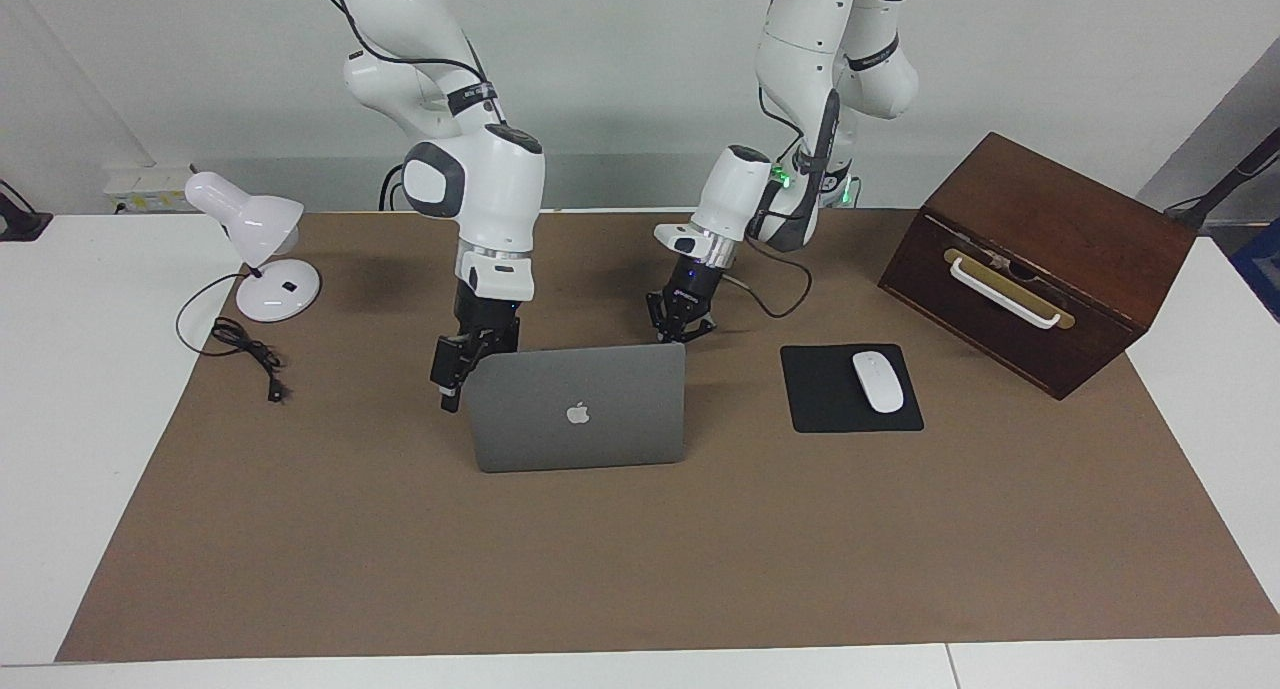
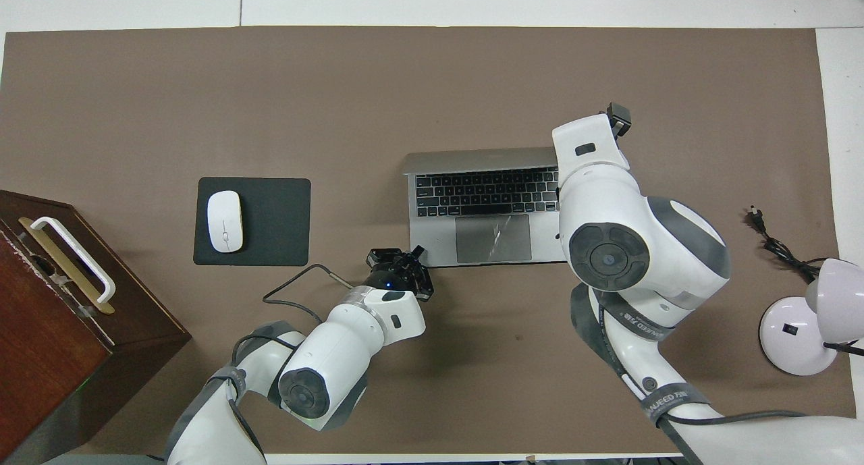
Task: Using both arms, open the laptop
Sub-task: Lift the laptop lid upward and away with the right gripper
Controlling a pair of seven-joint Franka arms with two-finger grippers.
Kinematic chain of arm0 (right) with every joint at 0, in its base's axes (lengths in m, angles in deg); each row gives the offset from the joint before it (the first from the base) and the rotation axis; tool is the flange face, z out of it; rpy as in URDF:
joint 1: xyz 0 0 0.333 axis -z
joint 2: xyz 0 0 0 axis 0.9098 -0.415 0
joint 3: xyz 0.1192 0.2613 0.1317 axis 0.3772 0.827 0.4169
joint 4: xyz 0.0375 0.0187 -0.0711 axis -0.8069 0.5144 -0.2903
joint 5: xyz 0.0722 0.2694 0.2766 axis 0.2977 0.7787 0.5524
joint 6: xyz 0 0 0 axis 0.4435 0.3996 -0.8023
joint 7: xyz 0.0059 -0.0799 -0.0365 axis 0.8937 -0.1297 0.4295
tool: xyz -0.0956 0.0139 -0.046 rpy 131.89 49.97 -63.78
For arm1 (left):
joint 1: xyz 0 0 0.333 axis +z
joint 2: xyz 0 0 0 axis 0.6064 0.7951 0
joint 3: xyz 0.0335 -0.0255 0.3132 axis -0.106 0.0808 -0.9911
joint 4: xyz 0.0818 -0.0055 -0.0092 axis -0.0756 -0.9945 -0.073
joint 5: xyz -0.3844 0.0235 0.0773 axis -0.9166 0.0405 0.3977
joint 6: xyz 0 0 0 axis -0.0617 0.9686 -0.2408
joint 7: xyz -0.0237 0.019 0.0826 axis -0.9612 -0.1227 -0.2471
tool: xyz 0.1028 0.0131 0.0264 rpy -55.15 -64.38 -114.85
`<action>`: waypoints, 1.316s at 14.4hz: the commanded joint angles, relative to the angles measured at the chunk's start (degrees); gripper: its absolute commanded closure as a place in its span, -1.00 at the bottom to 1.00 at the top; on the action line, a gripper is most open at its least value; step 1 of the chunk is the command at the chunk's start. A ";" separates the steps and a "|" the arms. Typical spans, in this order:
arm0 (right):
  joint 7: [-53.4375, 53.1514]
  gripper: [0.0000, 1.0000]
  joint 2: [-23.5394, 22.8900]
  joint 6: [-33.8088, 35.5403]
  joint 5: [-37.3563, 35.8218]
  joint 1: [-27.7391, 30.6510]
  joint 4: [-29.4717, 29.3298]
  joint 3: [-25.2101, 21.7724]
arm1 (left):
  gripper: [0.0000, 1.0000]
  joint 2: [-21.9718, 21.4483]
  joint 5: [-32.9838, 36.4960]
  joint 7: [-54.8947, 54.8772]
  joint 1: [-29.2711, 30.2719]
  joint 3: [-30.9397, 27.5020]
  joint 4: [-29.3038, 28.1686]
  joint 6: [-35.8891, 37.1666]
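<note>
Brown mat [image 1: 640,549] on white table [image 1: 70,389], pale wall [image 1: 620,59], laptop [image 1: 580,409] open

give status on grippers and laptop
Left gripper shut, at laptop base corner. Right gripper open at lid's side edge. Lid up, keys showing. Nothing in the way.

White table [image 1: 90,389] under brown mat [image 1: 640,559]; on it laptop [image 1: 578,409], mouse pad [image 1: 850,389], wooden box [image 1: 1040,259], lamp [image 1: 265,259].

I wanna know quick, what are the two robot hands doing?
Left gripper: shut, holding nothing, pressing on the laptop base corner.
Right gripper: open, at the lid's edge.
</note>
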 commanded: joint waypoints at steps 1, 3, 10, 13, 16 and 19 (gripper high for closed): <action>2.66 -1.00 -2.99 2.28 2.27 1.39 -5.44 0.44 | 1.00 2.45 -0.19 -0.85 -1.16 -0.71 1.08 -0.93; 4.76 -1.00 -4.21 3.78 2.98 1.39 -8.96 0.44 | 1.00 2.45 -0.10 -0.85 -1.16 -0.71 1.17 -0.93; 6.17 -1.00 -7.74 4.58 6.67 4.46 -16.00 0.44 | 1.00 2.45 -0.01 -0.94 -1.16 -0.71 1.17 -0.93; 7.48 -1.00 -9.23 3.26 10.79 5.17 -17.93 0.44 | 1.00 2.45 0.16 -1.03 -1.16 -0.71 1.17 -0.93; 8.28 -1.00 -10.02 3.87 13.17 5.17 -19.26 0.44 | 1.00 2.45 0.16 -0.94 -1.16 -0.71 1.17 -0.93; 8.46 -1.00 -7.93 11.22 16.93 3.95 -19.08 0.53 | 1.00 2.45 0.16 -1.03 -1.16 -0.71 1.17 -0.93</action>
